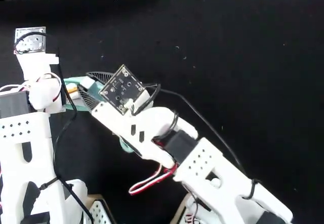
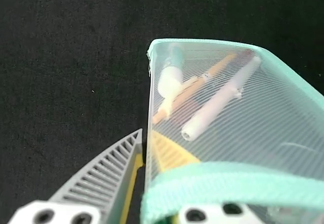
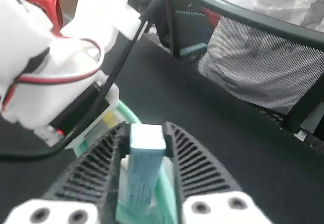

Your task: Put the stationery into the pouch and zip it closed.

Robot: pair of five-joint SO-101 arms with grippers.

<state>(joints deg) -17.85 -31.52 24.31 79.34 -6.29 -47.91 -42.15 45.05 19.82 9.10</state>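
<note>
A see-through pouch point(image 2: 253, 133) with teal edging holds a white pen point(image 2: 217, 105), a wooden pencil point(image 2: 195, 87) and a pale stick point(image 2: 169, 77). My left gripper point(image 2: 149, 148) is shut on the pouch's near edge, its grey ribbed finger point(image 2: 106, 178) pressed to the pouch's side. My right gripper point(image 3: 144, 133) has its black ribbed fingers point(image 3: 195, 158) shut on a small teal block point(image 3: 143, 171) with a white end, just above the pouch's teal rim point(image 3: 167, 198). From above, the right gripper point(image 1: 88, 86) meets the left gripper point(image 1: 68, 90) at the pouch point(image 1: 76, 81) on the left.
A black cloth point(image 1: 228, 57) covers the table, with open room to the right and back. The left arm's white body point(image 1: 25, 148) stands at the left edge. A black mesh chair back point(image 3: 263, 72) is behind the table.
</note>
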